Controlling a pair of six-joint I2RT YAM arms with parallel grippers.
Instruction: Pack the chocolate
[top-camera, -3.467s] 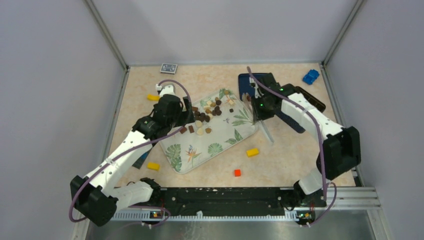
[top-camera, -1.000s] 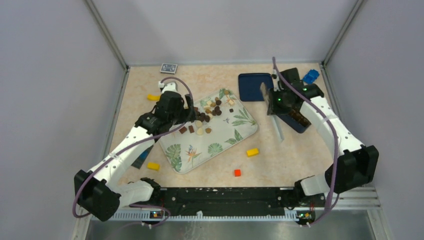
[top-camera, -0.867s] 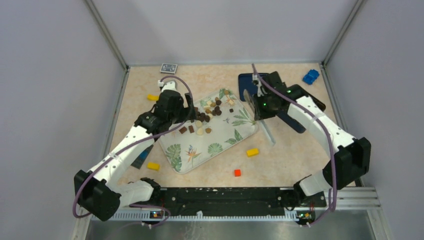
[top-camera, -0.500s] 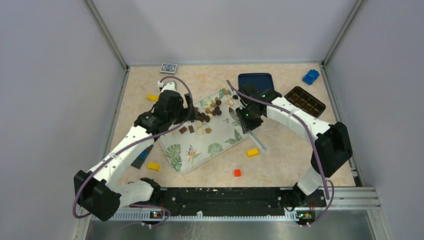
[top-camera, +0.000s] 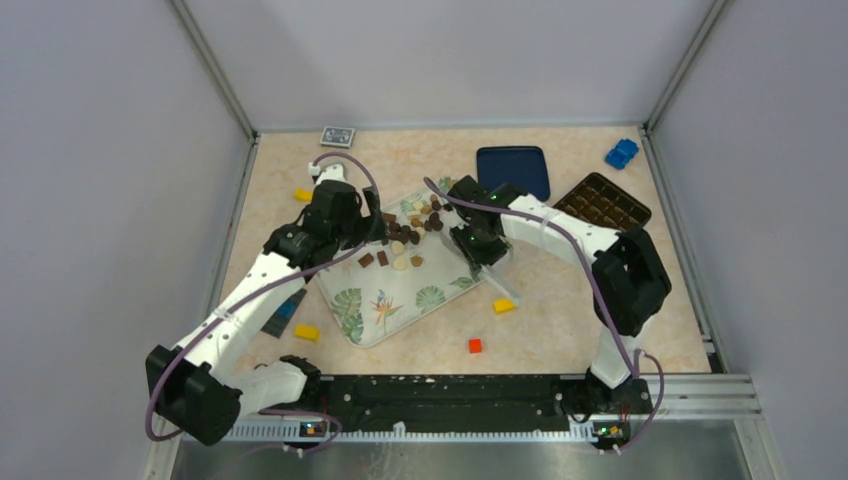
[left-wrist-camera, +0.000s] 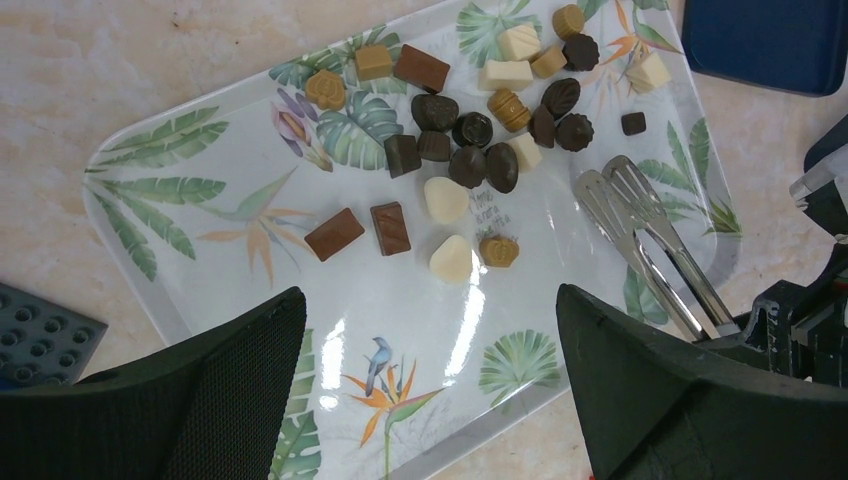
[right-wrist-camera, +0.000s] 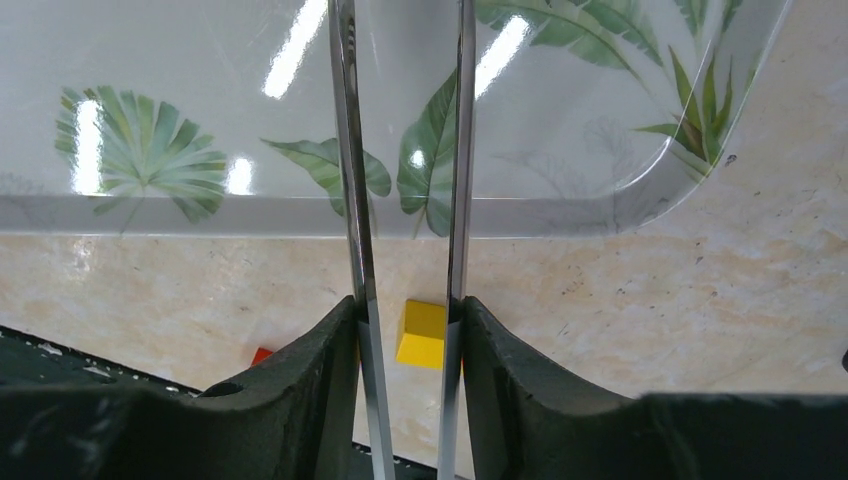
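A beige marbled counter (top-camera: 560, 310), walled in grey, carries a leaf-printed tray (top-camera: 400, 295), and the chocolate (left-wrist-camera: 470, 165) lies heaped toward the tray's far side. On the left, the left claw (left-wrist-camera: 428, 300) hovers released and wide above the tray, seemingly on standby. To its right, the right claw (right-wrist-camera: 405, 310) is clenched on metal tongs (left-wrist-camera: 650, 250), their tips parted near the heap, likely because the pieces are too small to pinch directly. Farther right a blue lid (top-camera: 513, 167) lies flat beside a brown compartment box (top-camera: 603, 202), open to receive them.
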